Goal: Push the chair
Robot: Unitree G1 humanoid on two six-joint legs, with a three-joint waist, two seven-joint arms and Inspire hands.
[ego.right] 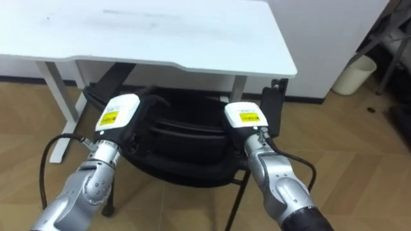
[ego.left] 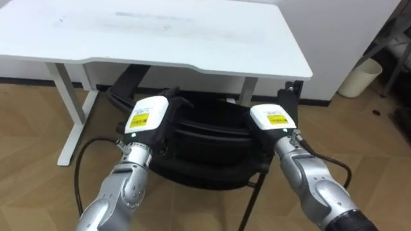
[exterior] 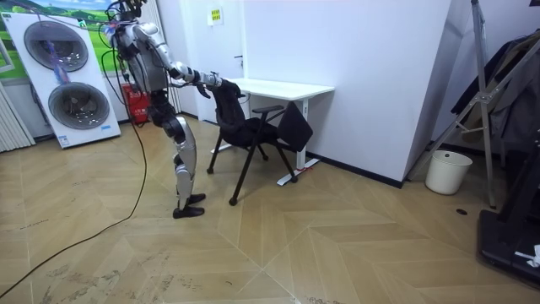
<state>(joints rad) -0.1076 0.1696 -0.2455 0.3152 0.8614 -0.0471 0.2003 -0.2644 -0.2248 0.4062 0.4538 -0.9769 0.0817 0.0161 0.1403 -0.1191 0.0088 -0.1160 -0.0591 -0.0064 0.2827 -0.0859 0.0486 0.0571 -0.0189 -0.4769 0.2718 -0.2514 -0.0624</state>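
Observation:
A black chair [ego.left: 205, 138] stands in front of me with its seat partly under the white desk [ego.left: 192, 38]. My left hand [ego.left: 146, 115] rests on the left end of the backrest's top edge. My right hand [ego.left: 273, 119] lies on the right end. The backs of both hands face me and cover what lies under them. In the room view I stand upright behind the chair [exterior: 253, 127], both arms stretched forward to its backrest, facing the desk [exterior: 278, 88] against the white wall.
A white waste bin [ego.left: 359, 77] stands on the floor right of the desk. Stacked washing machines [exterior: 72, 76] and a red extinguisher [exterior: 137, 105] are behind me. A metal rack [exterior: 498, 101] is at the room view's right. Open wooden floor surrounds the chair.

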